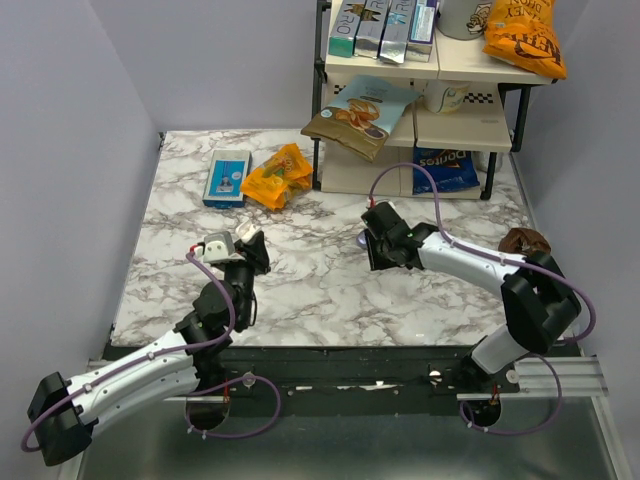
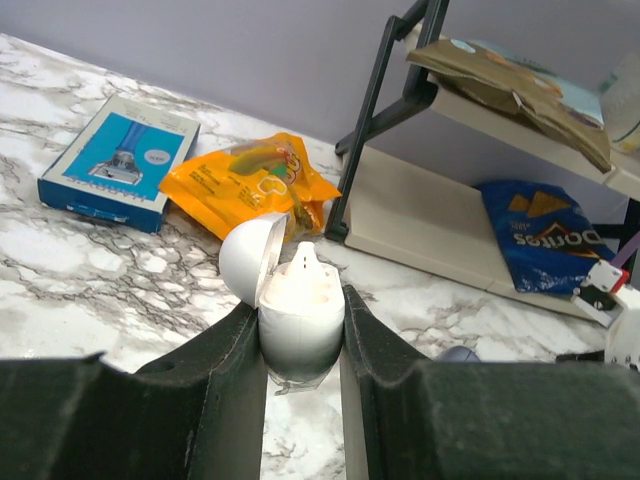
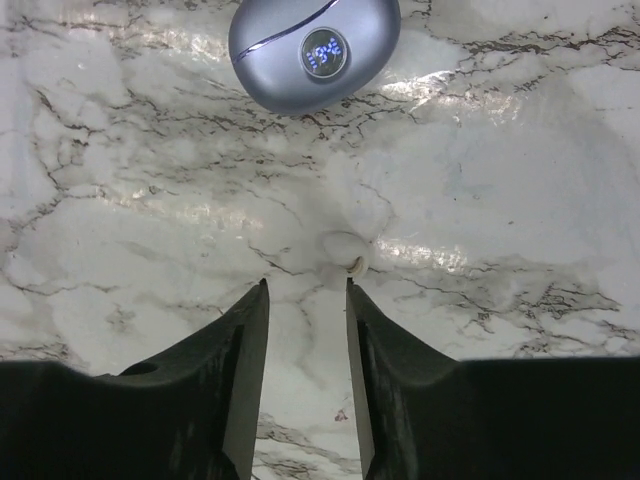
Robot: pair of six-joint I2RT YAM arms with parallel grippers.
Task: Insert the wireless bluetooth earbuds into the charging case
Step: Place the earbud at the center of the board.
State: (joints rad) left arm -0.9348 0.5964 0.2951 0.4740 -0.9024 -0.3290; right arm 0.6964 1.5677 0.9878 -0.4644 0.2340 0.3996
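Observation:
My left gripper point(image 2: 300, 312) is shut on a white egg-shaped charging case point(image 2: 300, 330) and holds it upright. Its lid point(image 2: 245, 260) is open to the left, and one white earbud point(image 2: 303, 262) sticks up from it. In the top view this gripper point(image 1: 250, 243) is at the front left. My right gripper point(image 3: 305, 285) is open and empty, low over the table. A second white earbud point(image 3: 343, 250) lies just ahead of its right fingertip. A closed blue-lilac puck point(image 3: 313, 50) with a lit display lies further ahead, and also shows in the top view point(image 1: 362, 240). No purple-lilac buds show.
A blue box point(image 1: 227, 177) and an orange snack bag point(image 1: 277, 177) lie at the back left. A black shelf rack point(image 1: 322, 120) with snack bags and cartons stands at the back right, a Doritos bag point(image 1: 445, 170) on its bottom shelf. A brown object point(image 1: 524, 241) lies at the right edge.

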